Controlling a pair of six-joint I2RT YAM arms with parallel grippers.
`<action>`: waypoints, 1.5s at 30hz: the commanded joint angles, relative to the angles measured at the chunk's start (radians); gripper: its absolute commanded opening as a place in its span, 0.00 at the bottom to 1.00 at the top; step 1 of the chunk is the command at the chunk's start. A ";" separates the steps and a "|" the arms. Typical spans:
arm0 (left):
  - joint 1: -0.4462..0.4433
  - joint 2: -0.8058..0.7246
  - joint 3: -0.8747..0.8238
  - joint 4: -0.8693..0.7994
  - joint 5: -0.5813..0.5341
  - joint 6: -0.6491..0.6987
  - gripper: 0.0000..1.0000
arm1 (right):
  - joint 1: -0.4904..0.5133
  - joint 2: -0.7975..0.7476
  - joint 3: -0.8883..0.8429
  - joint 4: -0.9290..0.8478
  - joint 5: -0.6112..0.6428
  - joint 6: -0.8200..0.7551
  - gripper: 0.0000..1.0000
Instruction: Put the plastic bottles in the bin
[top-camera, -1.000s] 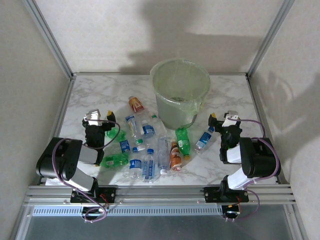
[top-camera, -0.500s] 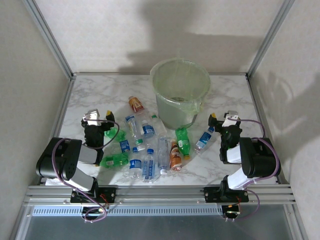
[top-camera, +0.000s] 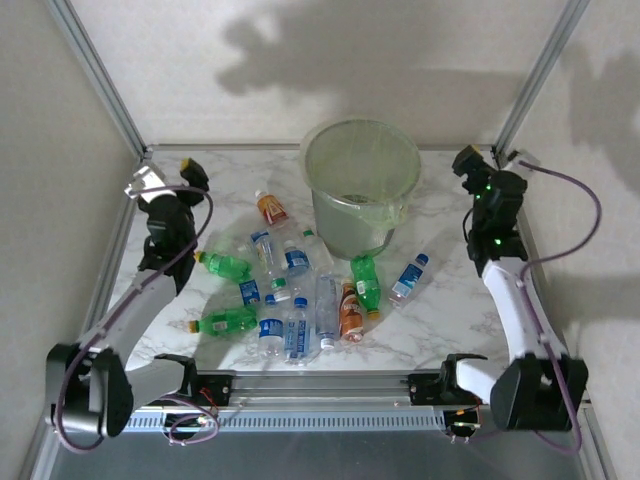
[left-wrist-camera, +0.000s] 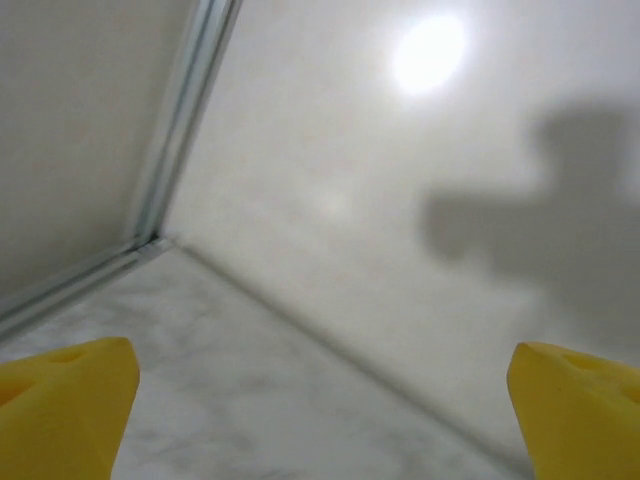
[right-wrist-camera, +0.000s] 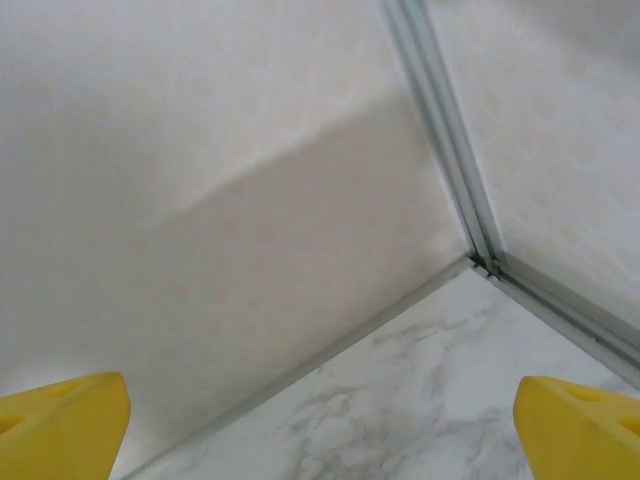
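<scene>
Marble-look tabletop (top-camera: 450, 300) boxed in by pale walls and aluminium posts, for starters. Biggest thing on it: pale-green bin (top-camera: 350, 228) with a thin liner folded over the rim, upright toward the back, roughly centre. Bin contents hard to make out through the liner. Then the two arms, both up high and stretched toward the far corners, well apart from everything on the table. Left gripper (top-camera: 188, 168) up by the back-left corner, yellow fingers (left-wrist-camera: 60, 400) spread wide at the edges of the wrist view, nothing between them but wall and bare marble. Same deal with right gripper (top-camera: 466, 160) by the back-right post: fingers (right-wrist-camera: 580, 425) wide apart, holding nothing. Smallest last: plastic bottles (top-camera: 296, 300), about a dozen, all lying on the marble in front of the bin, mostly clear with blue labels, a few green, a couple orange-labelled, plus a blue-label loner (top-camera: 408, 278) off to the right. Reads like the very start of a pick, no bottle grabbed yet. Next up, probably: swing one arm down over the nearest bottle, line the open fingers across its body, squeeze, lift over the rim, drop.
</scene>
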 joint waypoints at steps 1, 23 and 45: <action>-0.119 -0.038 0.049 -0.365 0.018 -0.197 0.94 | 0.062 -0.001 -0.024 -0.531 0.059 0.201 0.98; -0.515 -0.009 0.220 -0.582 0.128 -0.250 0.86 | 0.432 0.215 -0.090 -0.784 -0.048 0.361 0.89; -0.464 -0.014 0.179 -0.558 0.190 -0.254 0.81 | 0.364 0.384 -0.146 -0.659 -0.082 0.350 0.76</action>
